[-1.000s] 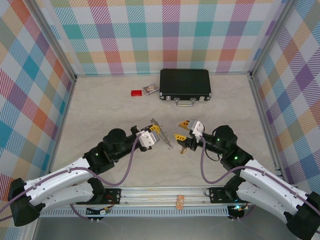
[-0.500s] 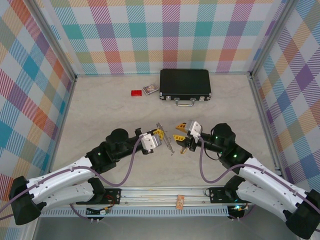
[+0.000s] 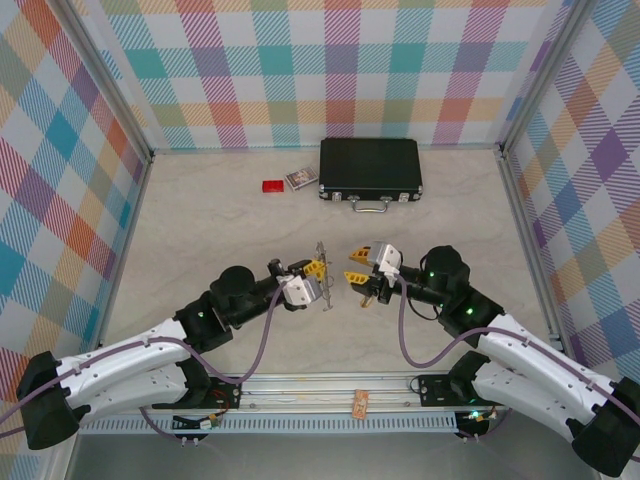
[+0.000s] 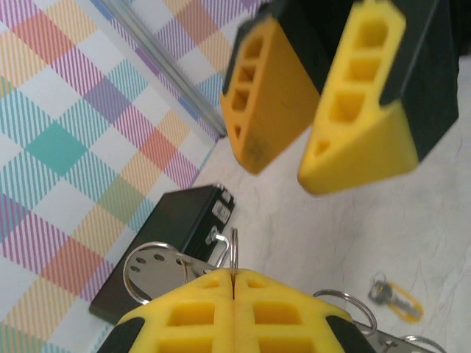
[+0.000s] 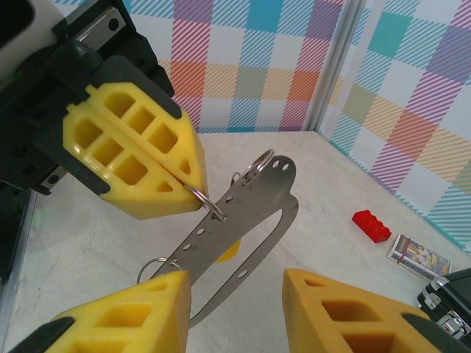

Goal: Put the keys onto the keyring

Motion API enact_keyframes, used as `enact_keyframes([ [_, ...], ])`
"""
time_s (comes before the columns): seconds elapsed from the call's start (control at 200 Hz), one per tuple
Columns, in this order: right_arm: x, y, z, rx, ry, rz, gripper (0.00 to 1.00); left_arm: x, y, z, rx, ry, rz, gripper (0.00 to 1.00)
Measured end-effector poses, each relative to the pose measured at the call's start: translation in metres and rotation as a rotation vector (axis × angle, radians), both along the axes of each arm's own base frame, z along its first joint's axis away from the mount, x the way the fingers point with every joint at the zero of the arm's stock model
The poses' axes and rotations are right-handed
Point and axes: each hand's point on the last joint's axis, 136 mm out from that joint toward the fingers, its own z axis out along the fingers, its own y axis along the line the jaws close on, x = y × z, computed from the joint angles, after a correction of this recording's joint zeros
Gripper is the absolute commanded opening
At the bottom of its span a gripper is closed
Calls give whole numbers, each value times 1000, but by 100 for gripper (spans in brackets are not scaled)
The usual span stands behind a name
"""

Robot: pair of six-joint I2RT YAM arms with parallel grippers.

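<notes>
Two yellow left fingers (image 4: pixel 191 320) are pressed flat together, and the thin edge of a small split ring (image 4: pixel 233 254) stands pinched in the seam between them. So the left gripper (image 3: pixel 318 270) is clamped on the keyring (image 5: pixel 246 213), a grey metal loop punched with small holes that hangs off that ring and slants down through the air above the table (image 3: pixel 200 220). Facing it, the right fingers (image 5: pixel 125 320) stand apart with nothing between their pads. The right gripper (image 3: pixel 357 264) is just beside the loop, and whether it touches the loop I cannot tell. More small rings (image 4: pixel 342 305) sit along the loop's edge. A yellow-headed key (image 4: pixel 394 298) lies flat on the table below, apart from the loop. At the far side lie a black case (image 3: pixel 370 168), a red block (image 3: pixel 272 186) and a small printed box (image 3: pixel 301 179).
</notes>
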Motion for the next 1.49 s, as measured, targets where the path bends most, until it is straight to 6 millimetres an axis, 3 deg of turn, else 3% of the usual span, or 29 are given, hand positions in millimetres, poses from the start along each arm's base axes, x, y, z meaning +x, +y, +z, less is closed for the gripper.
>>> enact_keyframes([
  [0.25,-7,-7,15,43,-26,-3,34,-7,-20,2,-121,113,-90,0],
  [0.44,-10,-10,7,41,-9,-7,34,-13,-30,-6,-160,218,-144,0],
  [0.73,-10,-10,-1,38,27,-9,31,-13,-28,0,-234,331,-197,0],
  [1.23,-20,-4,-10,32,68,57,25,-21,-30,-5,-219,371,-237,0],
  [1.32,-21,-4,-11,27,74,66,18,-21,-30,-7,-213,376,-235,0],
  [1.495,-21,-4,-13,24,90,61,27,-21,-30,-7,-212,377,-234,0],
])
